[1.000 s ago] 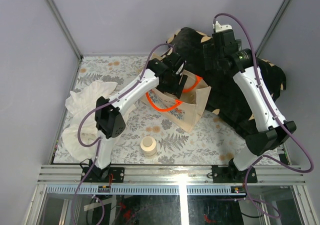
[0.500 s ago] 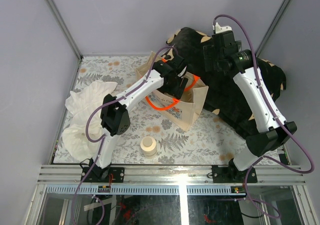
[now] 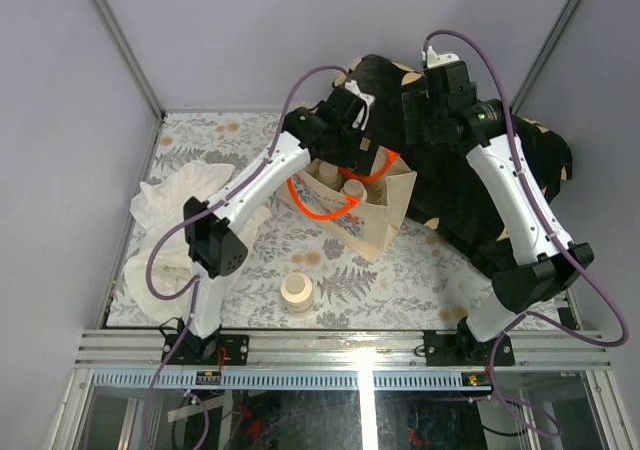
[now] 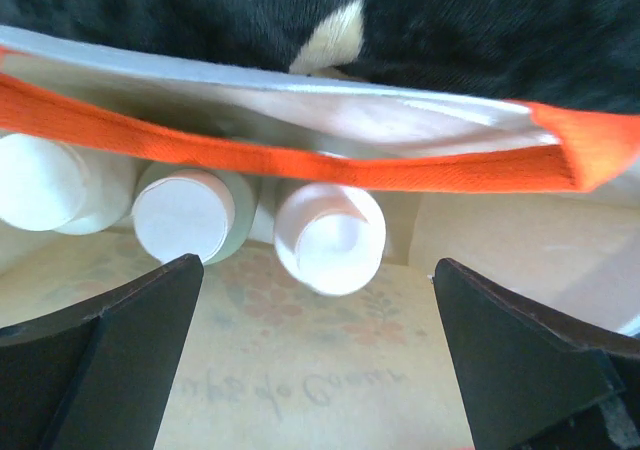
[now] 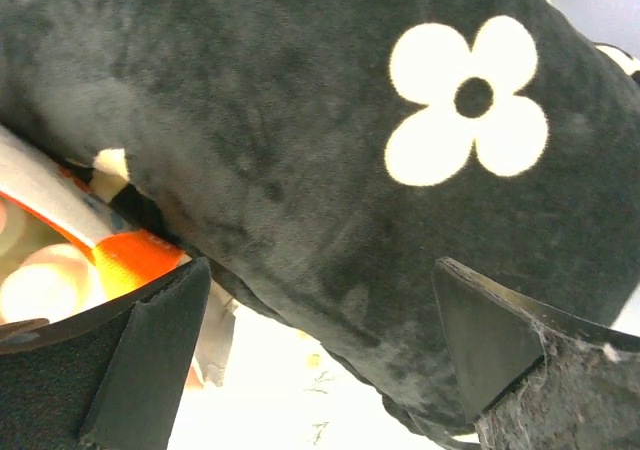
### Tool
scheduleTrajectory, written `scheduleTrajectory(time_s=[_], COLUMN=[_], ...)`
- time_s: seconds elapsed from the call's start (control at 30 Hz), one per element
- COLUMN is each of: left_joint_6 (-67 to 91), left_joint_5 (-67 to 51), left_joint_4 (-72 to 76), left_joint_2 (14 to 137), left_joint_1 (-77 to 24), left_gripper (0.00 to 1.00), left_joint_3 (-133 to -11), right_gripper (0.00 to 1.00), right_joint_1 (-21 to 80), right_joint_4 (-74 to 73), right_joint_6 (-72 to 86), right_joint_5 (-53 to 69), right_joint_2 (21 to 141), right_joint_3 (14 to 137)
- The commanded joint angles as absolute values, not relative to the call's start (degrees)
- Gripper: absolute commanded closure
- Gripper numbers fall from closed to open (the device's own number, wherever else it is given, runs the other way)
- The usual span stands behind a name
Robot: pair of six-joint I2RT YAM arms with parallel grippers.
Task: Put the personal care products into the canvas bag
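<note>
Three cream-capped cylindrical bottles (image 4: 330, 238) sit in the beige canvas bag (image 3: 375, 232) nearer the desk's far edge, a fourth bottle (image 3: 297, 292) by the near edge; left claw (image 4: 315, 265) and right claw (image 5: 320, 265) gape empty, and the left could snag the orange loop handle (image 4: 300, 165), tipping the bag.

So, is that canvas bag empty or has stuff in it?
Not empty: the canvas bag holds three cream-capped bottles, seen from above; a fourth bottle stands outside.

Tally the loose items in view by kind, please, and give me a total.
Bottles: 4 (3 bagged, 1 loose)
Tote: 1
White bag: 1
Black cloth: 1
Total: 7
</note>
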State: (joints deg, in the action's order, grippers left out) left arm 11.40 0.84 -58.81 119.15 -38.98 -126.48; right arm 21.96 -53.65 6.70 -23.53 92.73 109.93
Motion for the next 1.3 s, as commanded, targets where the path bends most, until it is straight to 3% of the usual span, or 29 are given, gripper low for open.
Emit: scheduleTrajectory(time_s=[0.0,0.37,0.6,0.77,0.93,1.27], left_joint_6=[10.83,13.06,19.51,22.50,25.47,29.50], left_joint_5=[-0.21,9.26,3.69,-3.96,-6.30,-4.13], left_joint_4=[-55.03,-64.39,-69.86,-67.27,-64.58,-62.86], left_joint_2=[113.04,94.77,82.67,73.67,69.13,70.43], left_joint_1=[-38.58,-38.50,-38.50,-39.22,-41.65,-51.49], left_gripper=[0.00,0.00,0.00,0.00,0.00,0.00], left_joint_3=[-129.51,-122.49,-109.43,-91.69,-79.63,-69.73], right_gripper=[0.01,0.01,0.00,0.01,0.00,0.01], right_joint_1=[21.69,21.62,21.71,21.79,21.77,21.79], right_joint_4=[-51.10,-48.27,-48.30,-46.99,-46.00,-48.81], right_joint_6=[5.49,2.69,2.06,2.28,3.19,5.09], right_joint_5=[-15.70,0.56,6.95,9.99,5.68,-8.85], right_joint_2=[91.47,92.39,94.93,97.51,98.60,101.33], right_joint_3=[109.38,107.43,107.95,106.87,105.04,105.81])
